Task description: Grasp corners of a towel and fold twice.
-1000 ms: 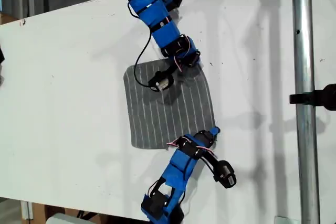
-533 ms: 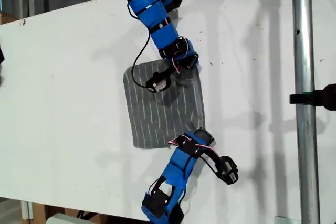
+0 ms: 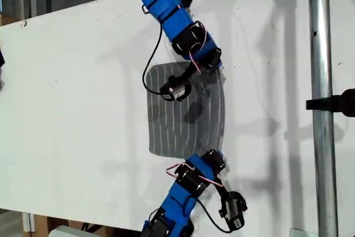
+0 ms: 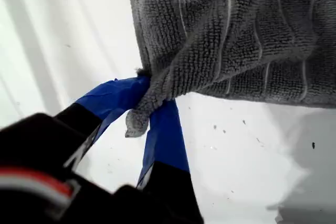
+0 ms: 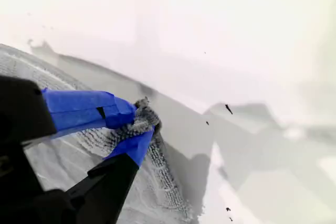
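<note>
Exterior view: overhead, looking straight down on the worktop from well above. First and second wrist views: each rides close behind its claw, facing along the blue fingers. All three views share the towel and the white worktop.

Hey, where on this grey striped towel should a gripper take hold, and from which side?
By a corner, coming down on it from above. The cloth lay flat before the lift, so only its edges offered a lip. My first gripper and my second gripper each pinch a corner that way.
</note>
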Available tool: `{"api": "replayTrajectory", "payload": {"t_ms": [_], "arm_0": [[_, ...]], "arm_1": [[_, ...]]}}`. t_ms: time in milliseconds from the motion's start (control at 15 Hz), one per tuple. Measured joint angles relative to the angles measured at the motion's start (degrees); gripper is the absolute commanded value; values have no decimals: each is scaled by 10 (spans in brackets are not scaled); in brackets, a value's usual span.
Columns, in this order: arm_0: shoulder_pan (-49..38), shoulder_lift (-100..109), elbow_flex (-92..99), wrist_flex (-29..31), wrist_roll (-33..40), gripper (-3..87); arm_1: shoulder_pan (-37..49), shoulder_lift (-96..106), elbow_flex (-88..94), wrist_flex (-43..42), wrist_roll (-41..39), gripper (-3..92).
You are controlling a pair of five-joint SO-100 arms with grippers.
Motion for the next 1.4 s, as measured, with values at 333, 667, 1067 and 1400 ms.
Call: {"api": "replayTrajectory", "payload": {"t_ms": [333, 667, 1067, 1400], "arm_0": [[-156, 91, 166, 3, 72, -28], [-412, 110, 211, -36, 238, -29], [-508, 156, 214, -38, 293, -29], [-397, 166, 300, -50, 199, -27]], "arm_1": [[216, 54, 69, 26, -114, -1], [484, 54, 71, 5, -321, -1], [555, 66, 49, 0, -417, -1], [421, 78, 138, -8, -330, -1]]}}
